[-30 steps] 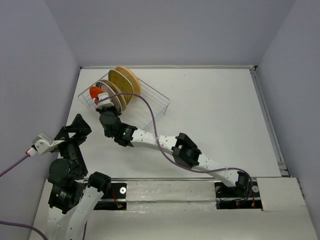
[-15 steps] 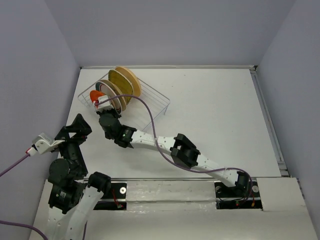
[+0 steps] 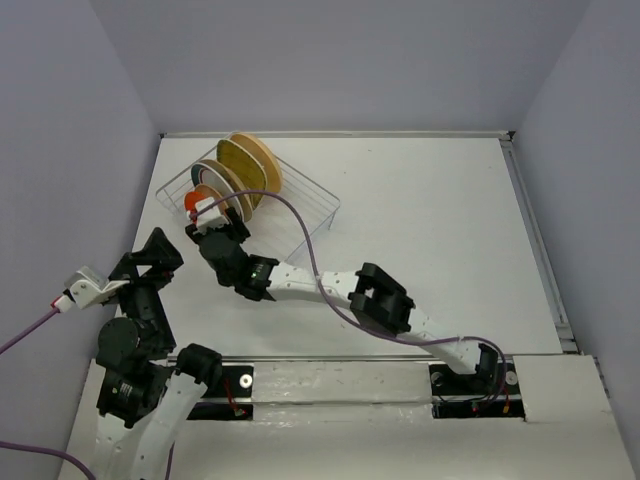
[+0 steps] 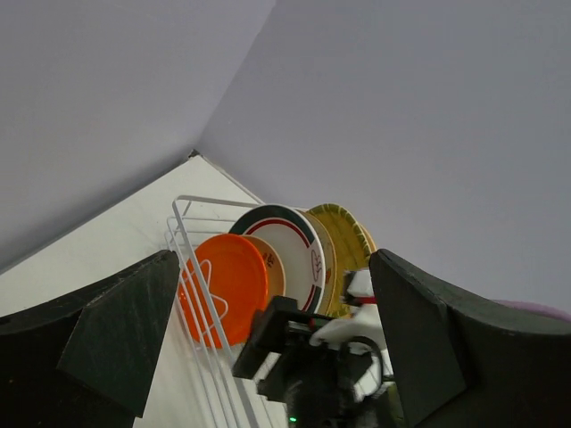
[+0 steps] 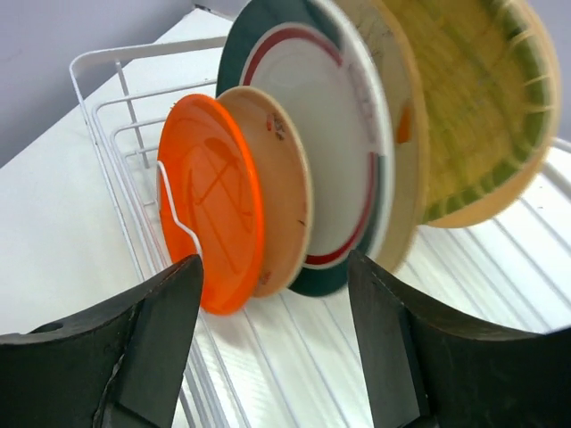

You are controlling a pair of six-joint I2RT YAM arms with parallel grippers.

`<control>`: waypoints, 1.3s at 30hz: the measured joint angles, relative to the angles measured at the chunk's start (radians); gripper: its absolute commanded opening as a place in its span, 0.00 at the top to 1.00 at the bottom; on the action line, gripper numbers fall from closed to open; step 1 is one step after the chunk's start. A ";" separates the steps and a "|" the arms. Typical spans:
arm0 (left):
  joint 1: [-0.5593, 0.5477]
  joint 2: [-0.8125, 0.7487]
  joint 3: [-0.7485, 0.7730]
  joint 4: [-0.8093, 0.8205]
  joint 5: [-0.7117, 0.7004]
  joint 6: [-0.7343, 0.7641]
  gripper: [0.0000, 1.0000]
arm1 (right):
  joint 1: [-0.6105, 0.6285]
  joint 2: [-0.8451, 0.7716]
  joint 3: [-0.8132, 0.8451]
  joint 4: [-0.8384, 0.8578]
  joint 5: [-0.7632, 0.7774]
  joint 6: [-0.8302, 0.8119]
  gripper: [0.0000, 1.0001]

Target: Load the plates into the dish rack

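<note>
The white wire dish rack (image 3: 312,196) stands at the table's far left with several plates upright in it. In the right wrist view they stand in a row: a small red-orange plate (image 5: 210,214), a small beige one (image 5: 278,178), a white one with a dark green-red rim (image 5: 326,116), a cream one (image 5: 400,107) and a yellow-olive ribbed one (image 5: 473,98). My right gripper (image 5: 275,263) is open just in front of the red-orange and beige plates, holding nothing. My left gripper (image 3: 158,252) is open and hangs left of the rack, pointing at it.
The rack's front wire rim (image 5: 107,116) rises just ahead of the right fingers. The right arm (image 3: 380,300) stretches diagonally across the table from its base at the near right. A purple cable (image 3: 300,235) loops over the rack's middle and right side. Walls close in the table.
The right gripper has opened and let go of the red-orange plate, which now stands at the front of the row. The left arm has not moved.
</note>
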 measured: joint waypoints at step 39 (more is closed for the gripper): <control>0.038 0.194 -0.039 0.083 0.257 0.101 0.01 | -0.255 -2.063 -2.107 -0.177 -0.440 0.773 0.00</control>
